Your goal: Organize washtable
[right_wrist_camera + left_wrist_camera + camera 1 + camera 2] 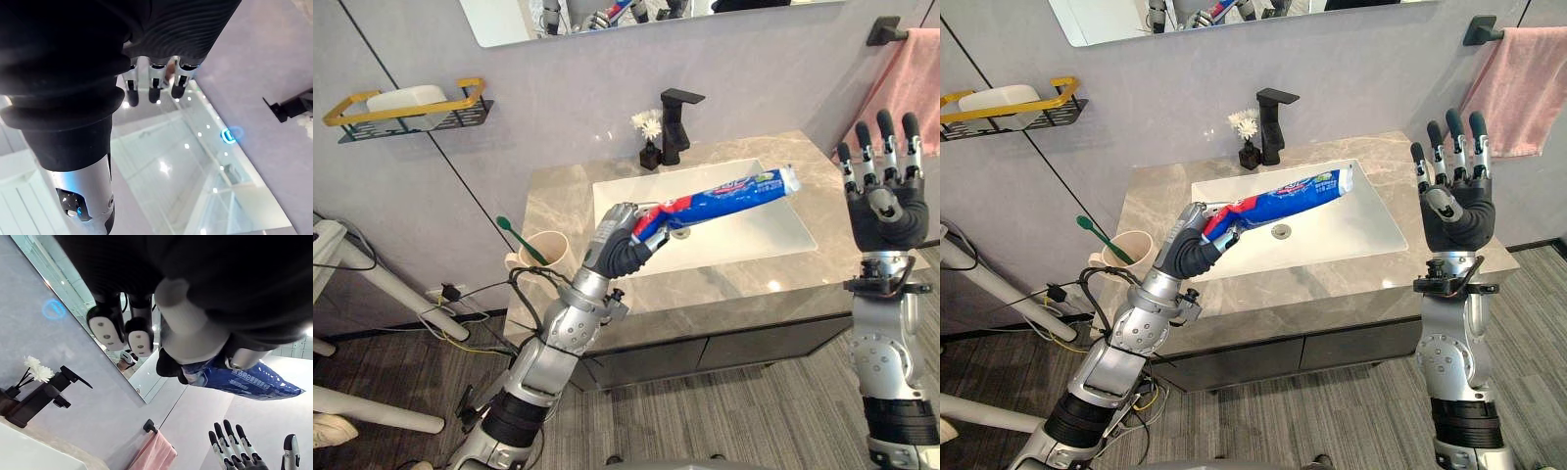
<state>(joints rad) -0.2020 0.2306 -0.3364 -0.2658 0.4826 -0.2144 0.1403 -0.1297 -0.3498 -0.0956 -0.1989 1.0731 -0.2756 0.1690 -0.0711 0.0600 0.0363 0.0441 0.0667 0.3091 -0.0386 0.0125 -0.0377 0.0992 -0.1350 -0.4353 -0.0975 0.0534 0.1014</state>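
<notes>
My left hand (619,245) is shut on the cap end of a blue and red toothpaste tube (724,196), holding it level over the white sink (744,240) with its flat crimped end pointing right. The tube (239,379) hangs past the curled fingers (122,330) in the left wrist view. My right hand (883,186) is raised at the counter's right end, palm facing me, fingers straight and spread, holding nothing. A beige cup (548,253) with a green toothbrush (521,240) stands on the counter left of the sink.
A black faucet (677,122) and a small vase of white flowers (649,137) stand behind the sink. A yellow-rimmed wall shelf (406,108) holds a soap bar. A pink towel (911,83) hangs at the right. A mirror (607,15) is above.
</notes>
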